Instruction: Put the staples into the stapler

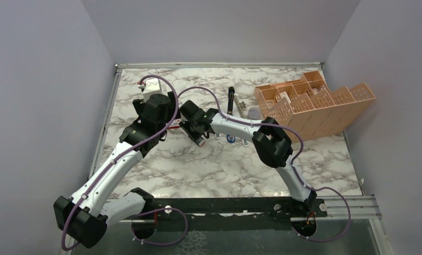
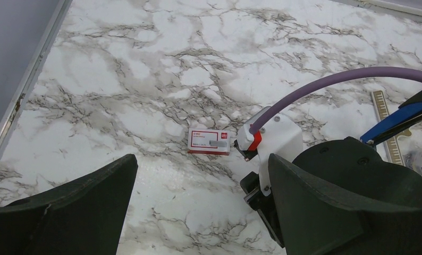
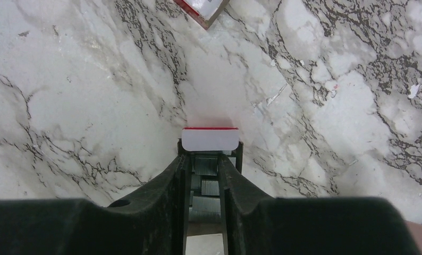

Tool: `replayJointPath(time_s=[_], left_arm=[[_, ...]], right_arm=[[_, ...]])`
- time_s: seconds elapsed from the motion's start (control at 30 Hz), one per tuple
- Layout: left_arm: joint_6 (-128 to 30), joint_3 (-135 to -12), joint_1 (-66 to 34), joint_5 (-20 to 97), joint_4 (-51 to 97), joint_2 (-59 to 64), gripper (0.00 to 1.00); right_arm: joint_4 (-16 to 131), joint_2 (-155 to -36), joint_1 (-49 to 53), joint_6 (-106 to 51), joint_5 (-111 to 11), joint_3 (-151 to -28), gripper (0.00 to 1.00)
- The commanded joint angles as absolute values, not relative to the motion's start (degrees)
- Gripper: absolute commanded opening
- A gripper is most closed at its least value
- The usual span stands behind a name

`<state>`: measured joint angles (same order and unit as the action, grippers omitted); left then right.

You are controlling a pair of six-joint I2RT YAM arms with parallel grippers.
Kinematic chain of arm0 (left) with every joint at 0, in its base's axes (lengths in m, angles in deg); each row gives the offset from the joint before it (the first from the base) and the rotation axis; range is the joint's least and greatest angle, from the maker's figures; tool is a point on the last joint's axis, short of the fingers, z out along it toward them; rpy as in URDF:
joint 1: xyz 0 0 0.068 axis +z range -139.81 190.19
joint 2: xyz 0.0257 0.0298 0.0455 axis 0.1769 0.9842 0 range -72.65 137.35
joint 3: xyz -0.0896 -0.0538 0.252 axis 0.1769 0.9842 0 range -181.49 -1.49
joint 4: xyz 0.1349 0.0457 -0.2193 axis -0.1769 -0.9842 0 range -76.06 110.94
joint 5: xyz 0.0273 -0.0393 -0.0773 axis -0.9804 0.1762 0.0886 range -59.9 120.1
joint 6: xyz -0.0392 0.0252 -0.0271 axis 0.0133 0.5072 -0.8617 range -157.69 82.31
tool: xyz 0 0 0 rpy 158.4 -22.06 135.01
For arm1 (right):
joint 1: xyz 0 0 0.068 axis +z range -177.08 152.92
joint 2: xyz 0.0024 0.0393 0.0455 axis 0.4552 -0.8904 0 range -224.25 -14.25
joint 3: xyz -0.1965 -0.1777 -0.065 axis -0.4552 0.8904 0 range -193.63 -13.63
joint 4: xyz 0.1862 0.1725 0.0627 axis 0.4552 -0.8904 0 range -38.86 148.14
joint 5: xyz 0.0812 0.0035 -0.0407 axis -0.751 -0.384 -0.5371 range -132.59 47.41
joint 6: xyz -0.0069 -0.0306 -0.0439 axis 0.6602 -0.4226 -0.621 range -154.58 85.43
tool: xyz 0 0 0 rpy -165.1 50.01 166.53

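Note:
The staples lie as grey strips in a small dark tray with a white flap. My right gripper reaches into that tray. Its fingers stand a narrow gap apart with staples showing between them; whether they pinch a strip I cannot tell. The flat red-and-white box lies just beyond, its corner in the right wrist view. My left gripper hovers wide open and empty near the box and the right gripper. The blue and black stapler lies further right, a dark bar from above.
A thin metal strip lies beside the stapler. An orange slotted organiser stands at the back right, with a small clear pot by it. The white block at the back left is part of my left gripper. Grey walls enclose the marble table.

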<state>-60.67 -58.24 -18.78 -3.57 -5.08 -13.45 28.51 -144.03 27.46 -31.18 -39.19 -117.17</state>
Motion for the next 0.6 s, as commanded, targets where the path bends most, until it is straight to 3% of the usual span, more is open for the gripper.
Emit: replayJointPath(time_s=[0.0, 0.17, 0.57], left_arm=[[-60.2, -58.0, -18.6, -5.0, -4.5, -13.3, 0.93], [-60.2, -57.9, -18.6, -5.0, -4.5, -13.3, 0.93], [-60.2, -57.9, -18.6, -4.7, -4.6, -13.5, 0.93]], right_arm=[[28.5, -145.4, 28.0, -31.7, -37.9, -117.8, 0.26], [29.3, -143.4, 28.0, -31.5, -37.6, -117.2, 0.21], [28.9, -134.5, 28.0, -30.5, -39.5, -111.7, 0.2]])
